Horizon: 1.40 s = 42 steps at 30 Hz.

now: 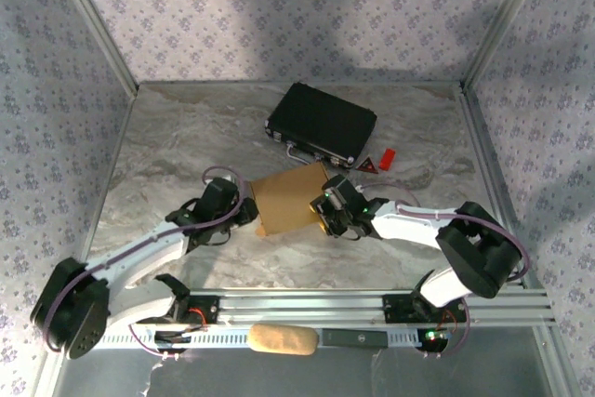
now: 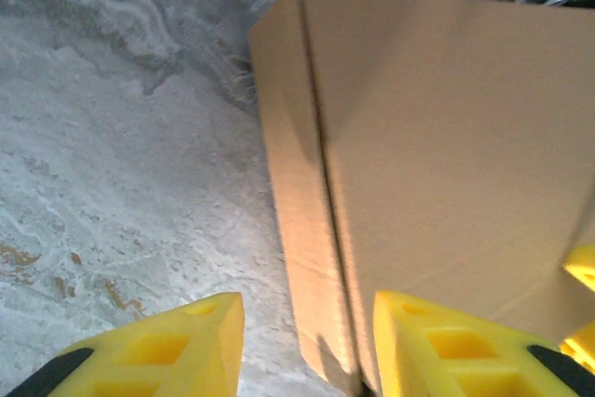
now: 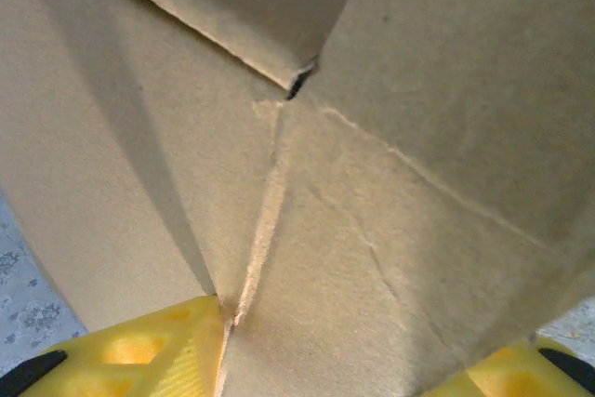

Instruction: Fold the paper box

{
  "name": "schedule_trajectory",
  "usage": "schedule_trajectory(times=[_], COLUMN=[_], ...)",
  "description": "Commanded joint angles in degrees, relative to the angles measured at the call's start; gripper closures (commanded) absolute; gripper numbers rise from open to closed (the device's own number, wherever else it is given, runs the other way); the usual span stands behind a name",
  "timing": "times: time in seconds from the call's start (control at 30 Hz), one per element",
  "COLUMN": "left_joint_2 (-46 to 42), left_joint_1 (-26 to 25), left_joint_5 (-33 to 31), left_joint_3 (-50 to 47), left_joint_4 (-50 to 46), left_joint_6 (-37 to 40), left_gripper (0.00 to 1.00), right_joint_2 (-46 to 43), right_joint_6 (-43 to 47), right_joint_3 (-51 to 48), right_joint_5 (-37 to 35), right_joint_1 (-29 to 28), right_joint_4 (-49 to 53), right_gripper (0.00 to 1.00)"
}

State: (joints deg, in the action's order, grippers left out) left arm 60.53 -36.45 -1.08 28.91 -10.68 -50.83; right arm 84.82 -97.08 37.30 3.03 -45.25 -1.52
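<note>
At the middle of the table [image 1: 167,137], the paper box [image 1: 290,194] lies between the two arms, just in front of the black case [image 1: 322,124]. The left gripper [image 2: 307,302] is spread, straddling the box's left fold edge, one finger [image 2: 158,350] clear of the cardboard. The right gripper [image 3: 367,332] has creased cardboard filling the gap between its fingers; can't tell if it's actually pinching.

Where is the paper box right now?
In the top view the paper box sits mid-table between the left tool and the right tool, just nearer the arm bases than the black case.
</note>
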Motion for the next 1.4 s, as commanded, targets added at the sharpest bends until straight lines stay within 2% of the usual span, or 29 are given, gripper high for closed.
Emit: schedule_trajectory(times=[0.0, 0.1, 0.3, 0.47, 0.57, 0.7, 0.8, 1.0, 1.1, 1.17, 1.37], left_joint_2=[-1.0, 3.5, 11.2, 15.2, 16.4, 15.1, 13.7, 11.8, 10.9, 10.4, 10.0], left_joint_1=[-0.2, -0.3, -0.1, -0.1, -0.2, 0.2, 1.0, 3.2, 4.4, 5.6, 7.3], left_joint_5=[-1.4, -0.3, 0.1, 0.8, 0.5, -0.3, -0.1, 2.2, 3.8, 5.2, 6.7], left_joint_3=[3.3, 5.0, 4.4, 1.8, 0.1, -1.1, -1.5, -3.0, -4.7, -6.0, -7.5], left_joint_4=[-1.8, -2.5, 2.5, 7.0, 8.8, 9.0, 8.3, 8.6, 9.9, 11.3, 12.8], left_joint_6=[0.1, 1.0, 0.8, 0.1, -0.2, 0.2, 1.4, 3.8, 4.4, 4.5, 5.1], left_gripper=[0.56, 0.56, 0.58, 0.71, 0.78, 0.83, 0.83, 0.84, 0.84, 0.84, 0.86], right_joint_2=[0.9, 1.0, 1.8, 1.6, -0.7, -8.2, -14.7, -21.6, -19.9, -18.0, -7.4], right_joint_6=[1.4, 1.4, 1.2, 2.2, 5.3, 15.3, 24.4, 50.7, 62.5, 66.8, 70.4], right_joint_3=[-0.8, -0.4, -1.0, -1.5, -1.3, 0.9, 1.2, 2.3, 3.6, 4.3, 6.2], right_joint_5=[0.8, 0.3, 0.9, 1.8, 1.4, -2.3, -2.7, 6.8, 13.4, 17.0, 27.6], right_joint_1=[-0.1, -0.1, 0.1, 0.8, 1.4, 2.0, 4.2, 16.2, 22.2, 24.8, 26.0], right_joint_4=[1.0, 1.9, 1.0, 1.1, 2.0, 8.9, 11.8, 14.6, 15.9, 15.9, 9.5], right_gripper=[0.52, 0.52, 0.52, 0.49, 0.43, 0.30, 0.25, 0.22, 0.21, 0.21, 0.21])
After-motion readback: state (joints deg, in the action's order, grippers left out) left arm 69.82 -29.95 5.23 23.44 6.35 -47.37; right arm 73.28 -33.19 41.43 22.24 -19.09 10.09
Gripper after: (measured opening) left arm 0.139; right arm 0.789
